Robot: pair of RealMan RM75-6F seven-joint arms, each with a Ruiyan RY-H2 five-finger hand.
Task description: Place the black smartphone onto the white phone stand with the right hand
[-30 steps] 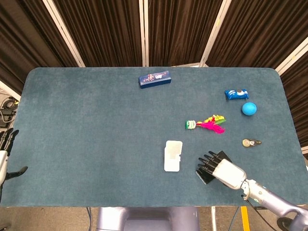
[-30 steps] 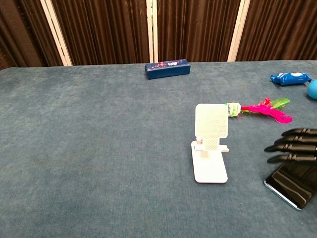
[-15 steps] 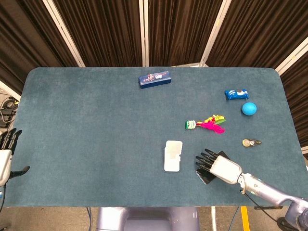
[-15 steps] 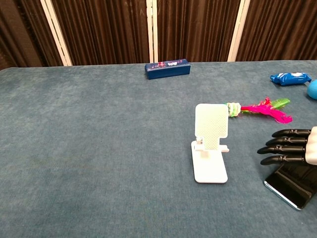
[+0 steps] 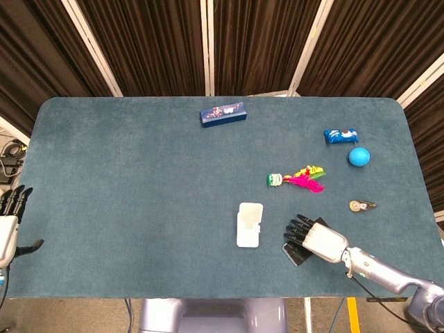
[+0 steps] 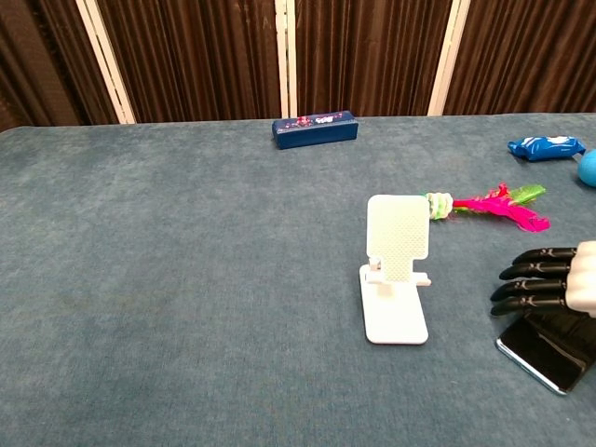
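So the black smartphone (image 6: 549,352) is lying flat on the table (image 5: 139,194), just to the right of the white phone stand (image 6: 396,270), and the right hand (image 5: 316,238) sits right over its far end. Fingers (image 6: 531,284) are stretched out and a bit apart, pointing toward the stand. Can't tell whether the thumb or palm is actually touching the phone, but nothing reads as a grip to me, so I'd call it not picked up yet.

What worries me: a thin slab flat on cloth gives the fingers no edge to get under, so a closing hand could just skid it sideways, maybe into the stand. That stand looks light and its back plate is upright, so a nudge could tip or slide it. A loose pinch could also drop the phone on the way over.

The left hand (image 5: 8,222) hangs open off the table's edge, holding nothing
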